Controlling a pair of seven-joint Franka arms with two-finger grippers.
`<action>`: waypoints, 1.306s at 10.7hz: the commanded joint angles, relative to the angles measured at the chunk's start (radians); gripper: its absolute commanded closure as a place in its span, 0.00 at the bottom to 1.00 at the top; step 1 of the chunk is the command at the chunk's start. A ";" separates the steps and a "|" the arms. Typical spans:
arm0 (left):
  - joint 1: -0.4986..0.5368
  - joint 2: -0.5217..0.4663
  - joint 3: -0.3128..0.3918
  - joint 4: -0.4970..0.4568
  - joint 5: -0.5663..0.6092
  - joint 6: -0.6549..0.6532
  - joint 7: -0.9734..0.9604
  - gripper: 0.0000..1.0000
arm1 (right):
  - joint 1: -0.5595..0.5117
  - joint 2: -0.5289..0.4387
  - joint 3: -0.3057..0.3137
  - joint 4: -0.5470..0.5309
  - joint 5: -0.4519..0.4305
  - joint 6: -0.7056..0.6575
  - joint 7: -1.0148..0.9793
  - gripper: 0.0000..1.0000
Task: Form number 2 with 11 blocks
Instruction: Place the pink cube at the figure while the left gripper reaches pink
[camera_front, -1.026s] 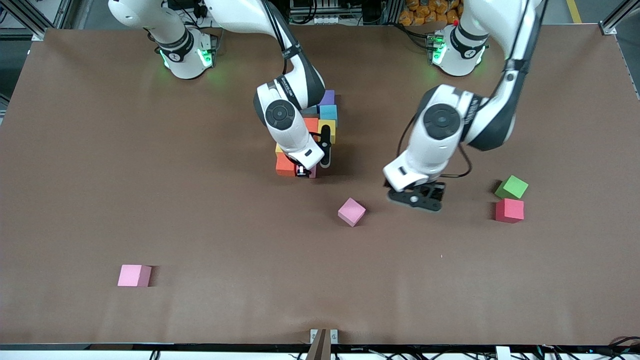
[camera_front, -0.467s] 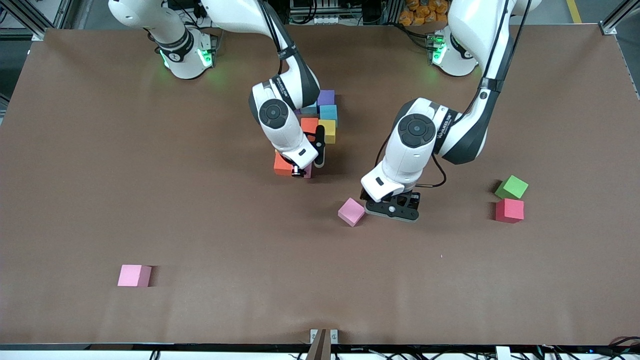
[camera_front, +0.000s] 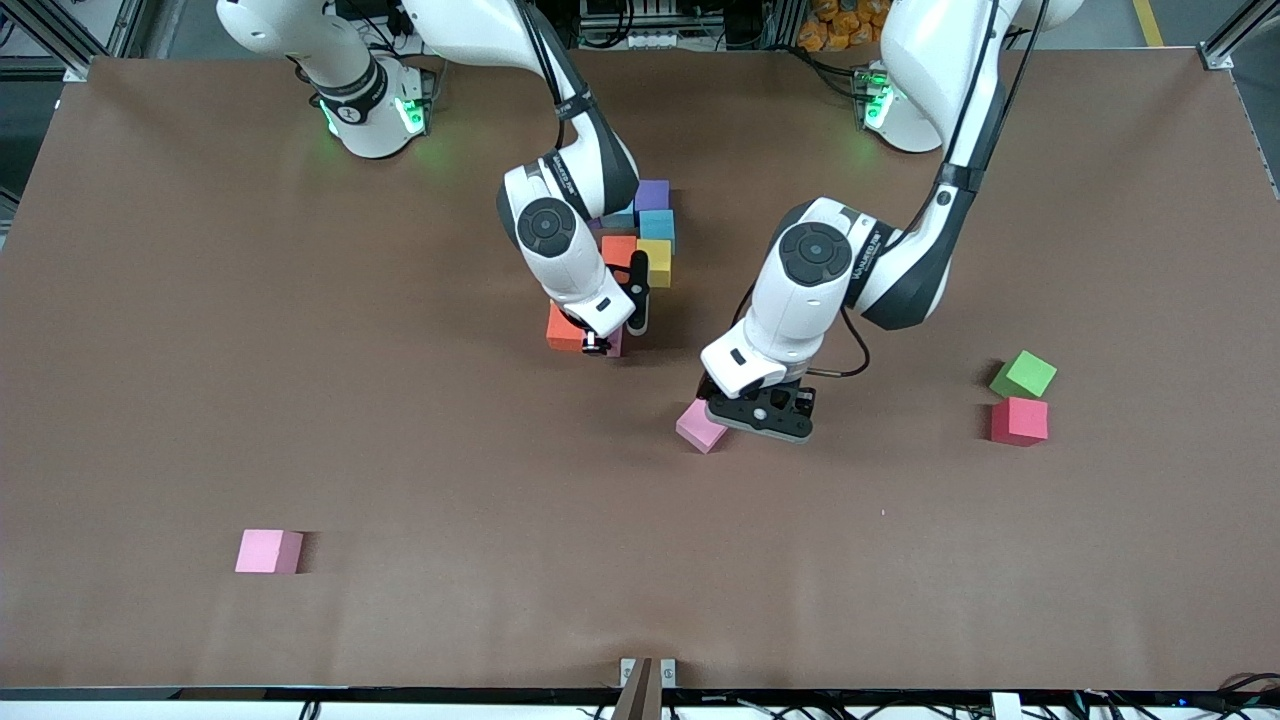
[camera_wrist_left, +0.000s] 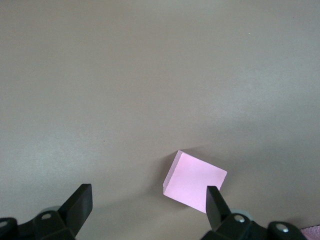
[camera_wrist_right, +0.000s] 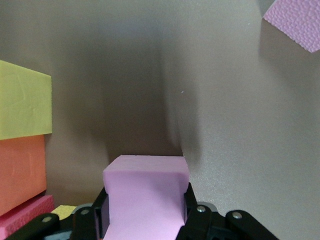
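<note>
My right end effector (camera_wrist_right: 145, 220) pinches a light pink block (camera_wrist_right: 146, 195), fingers pressed against its two sides, low at the near edge of the partly built number 2 (camera_front: 625, 265) just above the front view's centre. Beside it in the right wrist view sit an orange block (camera_wrist_right: 20, 170), a yellow block (camera_wrist_right: 24, 102) and a rose-red block (camera_wrist_right: 25, 215).

My left end effector (camera_wrist_left: 145, 212) is spread wide, touching nothing, over a loose pink block (camera_wrist_left: 192, 181) near the middle of the surface (camera_front: 400, 450). One fingertip (camera_wrist_left: 212, 197) overlaps that block's edge in the left wrist view.

Another pink block (camera_front: 268, 551) lies alone at the front view's lower left.
</note>
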 joint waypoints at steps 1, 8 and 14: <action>0.000 0.006 -0.001 0.013 -0.008 0.008 0.009 0.00 | 0.010 -0.043 0.002 -0.047 -0.008 0.020 -0.013 0.40; 0.000 0.009 -0.001 0.013 -0.010 0.016 0.009 0.00 | 0.002 -0.091 -0.003 -0.047 -0.007 -0.041 0.007 0.00; -0.009 0.026 -0.009 0.006 -0.013 0.036 0.009 0.00 | 0.007 -0.198 -0.329 -0.032 -0.007 -0.372 0.013 0.00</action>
